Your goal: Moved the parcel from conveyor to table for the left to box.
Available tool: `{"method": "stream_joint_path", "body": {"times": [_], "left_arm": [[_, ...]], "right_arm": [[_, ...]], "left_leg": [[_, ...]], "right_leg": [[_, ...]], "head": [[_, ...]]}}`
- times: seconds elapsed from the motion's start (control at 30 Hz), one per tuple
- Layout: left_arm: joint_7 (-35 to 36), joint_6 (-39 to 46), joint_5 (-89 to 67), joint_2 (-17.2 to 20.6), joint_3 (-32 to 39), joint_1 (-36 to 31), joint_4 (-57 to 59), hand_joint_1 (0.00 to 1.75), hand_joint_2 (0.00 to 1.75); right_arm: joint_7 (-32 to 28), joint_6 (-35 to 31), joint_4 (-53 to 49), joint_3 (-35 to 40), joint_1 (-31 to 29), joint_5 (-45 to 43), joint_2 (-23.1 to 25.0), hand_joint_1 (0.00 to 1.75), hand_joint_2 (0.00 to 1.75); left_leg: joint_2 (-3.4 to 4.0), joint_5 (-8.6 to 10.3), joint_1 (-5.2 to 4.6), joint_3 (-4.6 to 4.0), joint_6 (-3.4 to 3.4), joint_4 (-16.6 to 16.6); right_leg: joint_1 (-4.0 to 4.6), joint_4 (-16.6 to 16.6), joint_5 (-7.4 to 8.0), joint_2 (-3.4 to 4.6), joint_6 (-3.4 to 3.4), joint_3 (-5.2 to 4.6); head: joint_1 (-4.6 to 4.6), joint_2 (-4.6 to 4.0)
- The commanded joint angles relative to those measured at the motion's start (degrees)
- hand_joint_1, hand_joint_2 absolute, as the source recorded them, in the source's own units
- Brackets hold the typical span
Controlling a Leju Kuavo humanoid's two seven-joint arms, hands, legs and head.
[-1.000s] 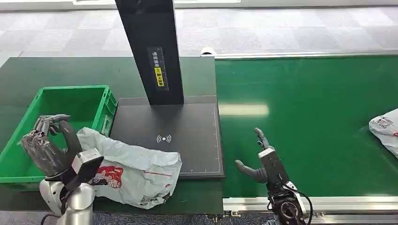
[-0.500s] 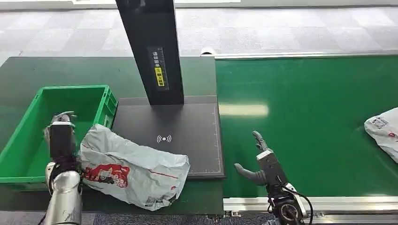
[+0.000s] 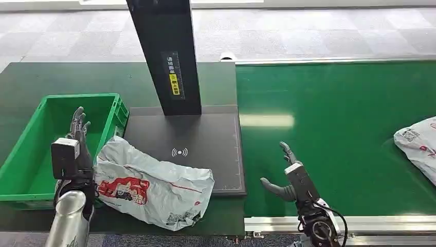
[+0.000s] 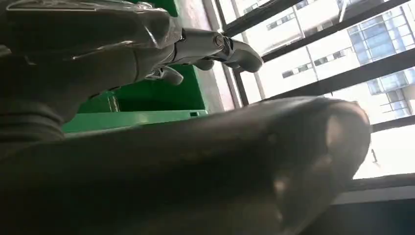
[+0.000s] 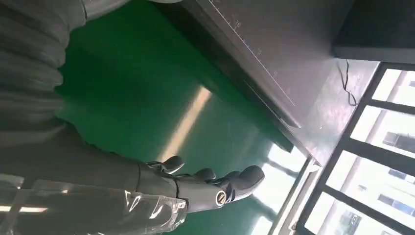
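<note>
Right, from my seat the parcel [image 3: 154, 188] lies on the counter [image 3: 31, 82], partly over the near left corner of the dark scan pad [image 3: 205, 139] and just beside the green bin [image 3: 31, 170]. My left robot hand [image 3: 76, 135] is released, fingers straight and apart, standing at the parcel's bin-side end; I cannot tell whether it touches the bag. My right robot hand [image 3: 286, 172] is also released and holds nothing, hovering over the belt [image 3: 334, 134] near the pad's edge. A second bag [image 3: 419, 146] sits at the belt's far right, well apart. I judge the parcel to be a soft poly mailer: light, floppy, crinkled, with a slick skin that will slide under flat fingers and sag if lifted from one corner. I would take it across the bunched end nearest the bin, pinching a fold of film together with whatever bulk lies inside, rather than pressing on the smooth printed face. The bin wall stands close, so a low drag could snag it.
</note>
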Motion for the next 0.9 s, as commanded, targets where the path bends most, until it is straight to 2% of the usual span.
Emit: {"method": "stream_joint_path", "body": {"times": [0.03, 0.07, 0.17, 0.2, 0.27, 0.37, 0.4, 0.43, 0.47, 0.5, 0.6, 0.73, 0.9], "left_arm": [[-6.99, -2.40, 6.70, 2.12, -1.95, 0.95, -1.61, 0.00, 0.00], [-12.59, -3.43, 13.03, 2.12, -0.65, 2.52, -6.79, 0.00, 0.00], [-12.59, 10.04, 17.96, 0.36, 6.07, 5.75, -22.62, 0.00, 0.00], [-12.59, 12.18, 18.81, -0.43, 8.49, 6.46, -26.37, 0.00, 0.00], [-12.59, 12.48, 19.68, -1.67, 10.25, 8.01, -30.17, 0.00, 0.00], [-12.59, 10.21, 17.16, -1.81, 7.71, 10.04, -31.96, 0.00, 0.00], [-12.59, 10.80, 16.33, -0.62, 4.62, 11.08, -33.28, 0.00, 1.75], [-12.59, 0.23, 18.02, 1.35, 1.38, 12.72, -33.18, 0.00, 1.75], [-12.59, -7.41, 17.37, 1.49, 0.05, 13.93, -32.18, 0.00, 1.75], [-12.59, -8.60, 14.62, 0.88, -0.62, 14.93, -33.11, 0.00, 1.75], [-12.59, -10.83, 12.22, 2.30, -2.45, 16.14, -33.03, 0.00, 1.75], [-12.59, -6.97, 9.72, 5.24, -6.11, 18.28, -38.60, 0.00, 1.75], [-12.59, -6.13, 9.65, 5.73, -6.94, 18.65, -40.00, 0.00, 1.75]], "right_arm": [[-0.30, 0.28, 2.58, 0.41, -1.96, -0.20, -0.56, 0.00, 1.75], [-0.44, 0.64, 2.86, 0.73, -2.58, -0.70, -0.78, 0.00, 1.75], [-0.44, 0.80, 3.22, 1.10, -3.03, -1.12, -0.51, 0.00, 1.75], [-0.43, 0.85, 3.35, 1.33, -3.02, -1.16, -0.09, 0.00, 1.75], [-0.29, 0.01, 3.05, 1.45, -2.54, -0.84, 0.50, 0.00, 1.75], [-0.13, -0.63, 1.02, 0.80, -0.54, -0.53, 0.33, 0.00, 1.75], [-0.09, -0.67, 0.14, 0.33, 0.09, -0.41, 0.25, 0.00, 1.75], [0.20, -0.75, -0.54, -0.23, 0.69, 0.00, 0.16, 0.00, 1.75], [0.42, -0.63, -1.25, -0.87, 1.36, 0.40, -0.05, 0.00, 1.75], [0.57, -0.25, -1.89, -1.50, 1.93, 0.91, -0.18, 0.00, 1.75], [0.67, 0.09, -2.59, -2.16, 2.73, 1.30, -0.30, 0.00, 1.75], [0.62, 0.64, -2.77, -2.89, 3.10, 1.71, -0.50, 0.00, 1.75], [0.57, 0.77, -3.07, -3.10, 3.47, 1.77, -0.57, 0.00, 1.75]], "left_leg": [[0.03, -0.01, 0.00, 0.02, 0.06, -0.02], [0.04, -0.01, -0.01, 0.00, 0.04, 0.00], [0.25, -0.08, 0.05, -0.15, 0.04, 0.11], [0.25, -0.08, 0.07, -0.16, 0.02, 0.10], [0.29, -0.10, 0.08, -0.14, 0.02, 0.10], [0.14, -0.06, 0.04, -0.03, 0.03, 0.00], [0.05, -0.05, 0.02, -0.06, 0.04, 0.00], [0.05, -0.05, 0.03, -0.05, 0.06, 0.00], [0.00, -0.04, 0.03, -0.08, 0.05, 0.01], [0.06, -0.04, 0.00, -0.02, 0.05, -0.03], [-0.05, -0.03, -0.04, -0.04, 0.05, -0.02], [0.11, -0.07, -0.03, -0.02, 0.04, -0.03], [0.04, -0.07, -0.02, -0.04, 0.04, 0.01]], "right_leg": [[0.01, -0.03, 0.01, 0.01, -0.05, 0.02], [0.01, -0.01, 0.00, 0.02, -0.04, 0.00], [0.07, 0.05, 0.02, 0.22, -0.06, -0.16], [0.08, 0.04, 0.02, 0.21, -0.05, -0.18], [0.09, 0.05, 0.01, 0.25, -0.06, -0.18], [0.05, -0.02, -0.03, 0.11, -0.05, -0.07], [0.03, -0.01, -0.07, 0.03, -0.02, -0.07], [0.04, -0.03, -0.07, 0.02, -0.02, -0.06], [0.04, -0.02, -0.08, -0.02, -0.01, -0.05], [0.01, -0.04, -0.07, 0.02, -0.01, -0.03], [-0.03, -0.02, -0.10, -0.09, -0.01, 0.00], [-0.01, -0.02, -0.07, 0.05, -0.06, -0.04], [-0.01, 0.01, -0.09, -0.02, -0.05, -0.06]], "head": [[0.00, 0.00], [0.00, 0.00], [0.00, 0.00], [-0.02, 0.00], [-0.02, 0.00], [-0.02, 0.00], [-0.02, 0.00], [0.00, 0.00], [0.00, 0.00], [0.00, 0.00], [0.02, 0.00], [0.00, 0.00], [-0.02, 0.00]]}}
